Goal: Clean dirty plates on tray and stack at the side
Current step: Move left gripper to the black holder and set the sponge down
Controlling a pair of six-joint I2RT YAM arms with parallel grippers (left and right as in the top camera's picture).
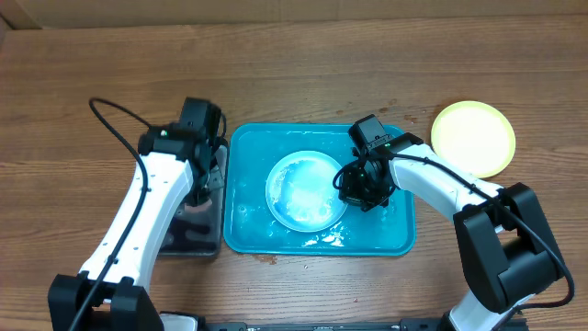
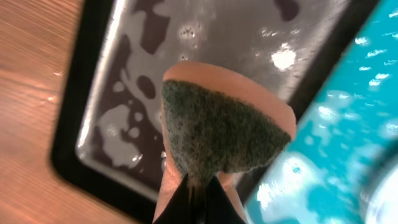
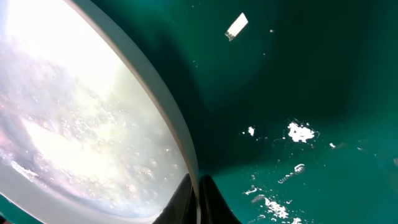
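Observation:
A light blue plate (image 1: 306, 189) with a wet, soapy whitish centre lies in the turquoise tray (image 1: 253, 234). My right gripper (image 1: 355, 188) is shut on its right rim; in the right wrist view the plate (image 3: 81, 118) fills the left side and the jaws (image 3: 196, 200) pinch its edge over the wet tray (image 3: 311, 81). A yellow-green plate (image 1: 473, 137) sits on the table to the right of the tray. My left gripper (image 2: 199, 198) is shut on a sponge (image 2: 224, 134) with a dark green scouring face and orange back, held over the black tray (image 2: 99, 149).
The small black tray (image 1: 195, 230) lies left of the turquoise tray, wet with soapy patches. A black cable (image 1: 124, 124) loops over the table at the left. The turquoise tray's edge (image 2: 348, 124) shows at the right of the left wrist view.

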